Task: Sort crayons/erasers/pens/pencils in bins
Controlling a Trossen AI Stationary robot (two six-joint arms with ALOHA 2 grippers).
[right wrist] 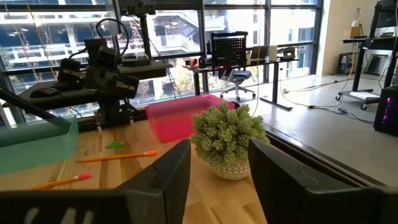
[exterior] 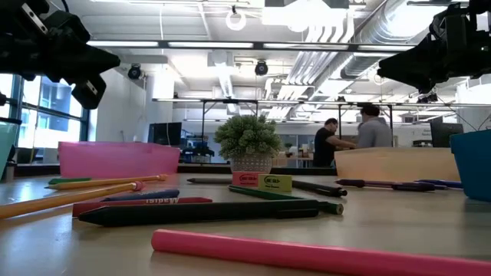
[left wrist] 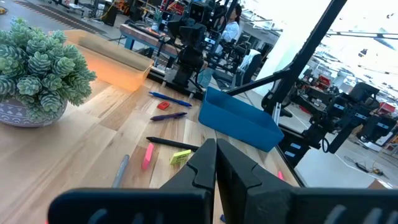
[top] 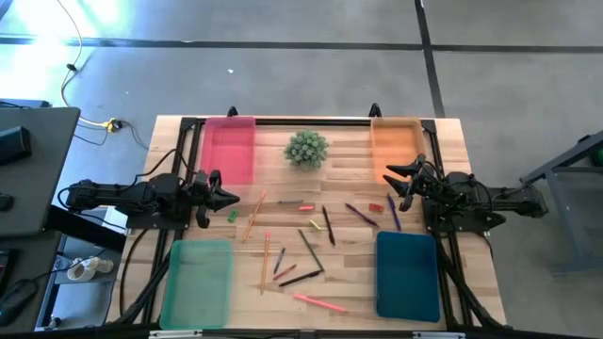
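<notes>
From above, pencils (top: 252,216), pens (top: 361,215) and erasers (top: 376,207) lie scattered mid-table between both grippers, none held; translucent bins (top: 228,149) sit at the corners. The left gripper (top: 229,199) hovers by the pink bin, the right gripper (top: 390,176) by the orange. Low view: smooth thin sticks lie mostly crosswise. Left wrist: fingers pressed together. Right wrist: fingers (right wrist: 171,174) spread, facing a potted plant (right wrist: 229,139).

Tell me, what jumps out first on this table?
Four bright bins sit at the corners: pink, orange, green and blue. Between them lies a scatter of pencils and pens, with a small potted plant at the far middle.
</notes>
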